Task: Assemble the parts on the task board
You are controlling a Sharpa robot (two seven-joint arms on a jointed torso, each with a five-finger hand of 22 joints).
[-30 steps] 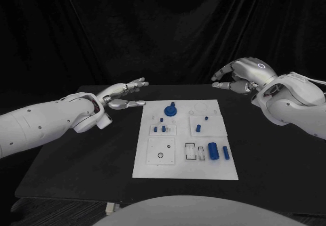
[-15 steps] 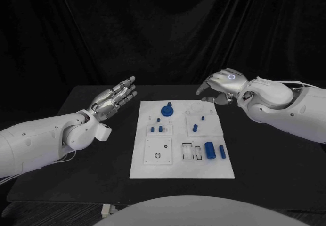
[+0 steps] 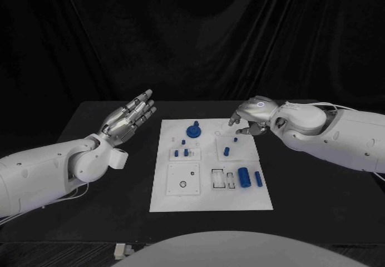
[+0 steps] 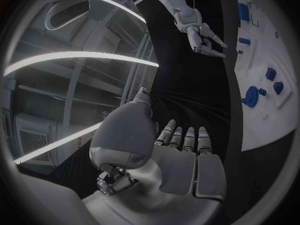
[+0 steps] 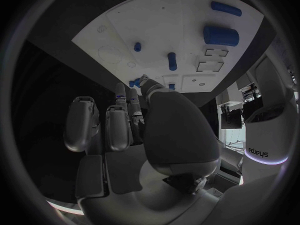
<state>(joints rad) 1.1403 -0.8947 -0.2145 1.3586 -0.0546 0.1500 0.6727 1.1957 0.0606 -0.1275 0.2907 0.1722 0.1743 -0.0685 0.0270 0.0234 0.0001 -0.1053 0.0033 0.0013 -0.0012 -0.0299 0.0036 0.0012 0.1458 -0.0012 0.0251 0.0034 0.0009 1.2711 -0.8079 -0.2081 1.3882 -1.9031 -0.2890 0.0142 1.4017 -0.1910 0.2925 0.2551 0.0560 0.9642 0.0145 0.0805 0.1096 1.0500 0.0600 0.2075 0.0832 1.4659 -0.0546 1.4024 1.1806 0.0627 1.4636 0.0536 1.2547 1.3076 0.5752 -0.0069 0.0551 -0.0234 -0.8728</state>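
The white task board (image 3: 210,199) lies in the middle of the black table. On it are a blue round knob (image 3: 193,131), several small blue pegs (image 3: 185,152), a lone peg (image 3: 226,151), a thick blue cylinder (image 3: 243,178) and a slimmer one (image 3: 258,178). My left hand (image 3: 128,117) hovers beside the board's far left corner, fingers straight and empty. Over the far right corner my right hand (image 3: 248,117) holds nothing, its loosely bent fingers pointing down. The right wrist view shows that hand (image 5: 134,130) above the board (image 5: 125,20), the thick cylinder (image 5: 220,35) and a peg (image 5: 172,60).
Black tabletop (image 3: 321,189) surrounds the board on all sides, with a dark curtain behind. The left wrist view shows my left palm (image 4: 181,157), the board (image 4: 262,125) with its knob (image 4: 251,96), and my right hand (image 4: 203,35) beyond.
My right hand has come in from the far right and down over the board's far right corner. My left hand has turned and lifted slightly beside the board.
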